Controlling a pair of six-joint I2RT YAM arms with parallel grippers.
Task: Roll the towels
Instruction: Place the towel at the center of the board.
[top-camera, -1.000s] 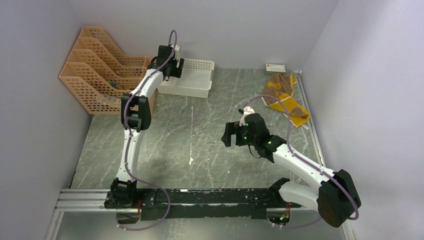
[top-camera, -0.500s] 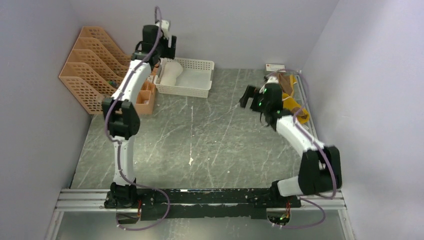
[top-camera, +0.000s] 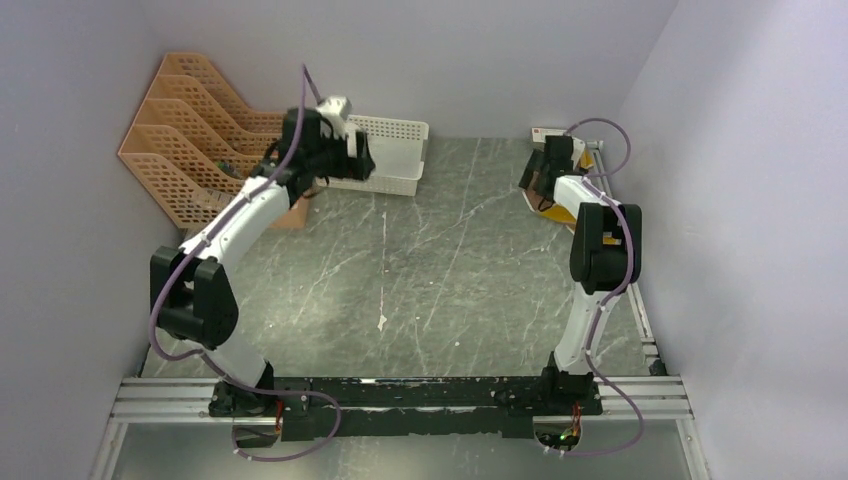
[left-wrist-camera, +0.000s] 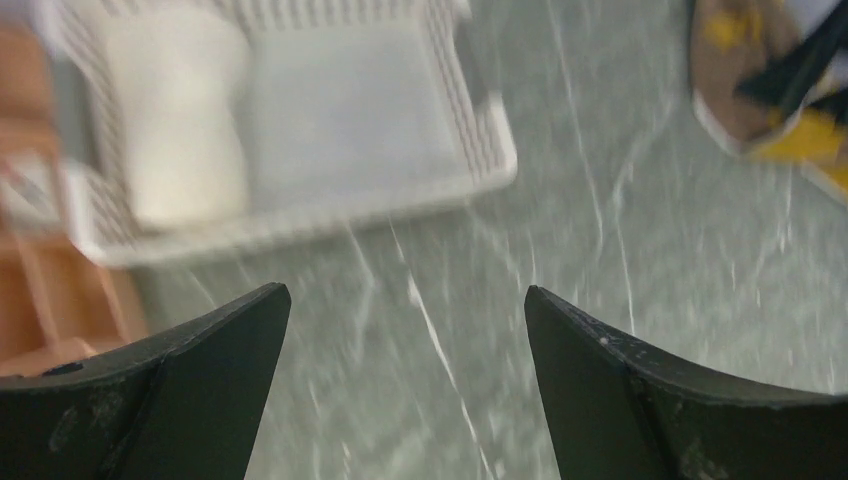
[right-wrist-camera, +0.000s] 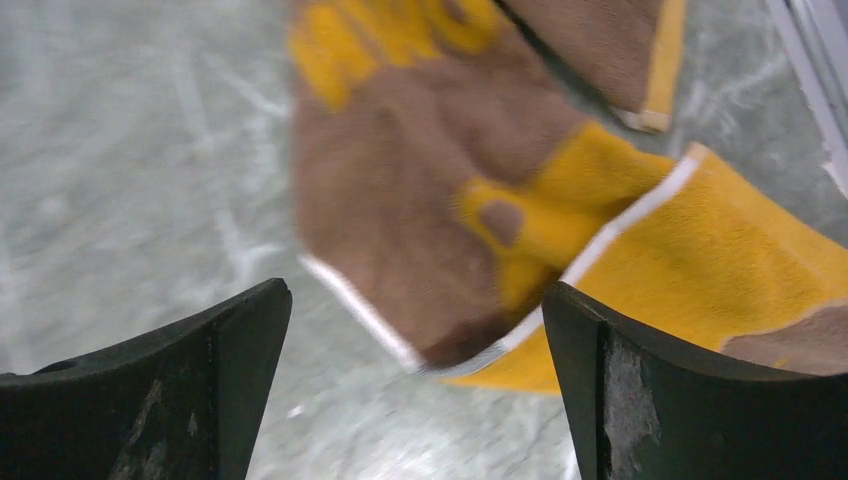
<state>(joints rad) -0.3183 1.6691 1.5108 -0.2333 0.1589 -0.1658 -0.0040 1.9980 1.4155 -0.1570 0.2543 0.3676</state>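
Note:
A rolled cream-white towel (left-wrist-camera: 175, 120) lies in the left end of the white lattice basket (left-wrist-camera: 480, 165). My left gripper (left-wrist-camera: 405, 290) hovers open and empty above the table just in front of that basket (top-camera: 400, 150). The brown towel with mustard-yellow patches (right-wrist-camera: 430, 230) lies flat and unrolled at the far right of the table. My right gripper (right-wrist-camera: 415, 285) is open right above its near corner, nothing between the fingers. In the top view the right arm (top-camera: 590, 220) hides most of this towel.
Orange lattice file racks (top-camera: 190, 140) stand at the back left beside the basket. A metal rail (top-camera: 625, 270) runs along the table's right edge, close to the brown towel. The side walls stand close on both sides.
The left gripper has lifted out of the basket and drawn back, leaving the cream towel inside. The right arm has swung from mid-table to the far right over the brown towel.

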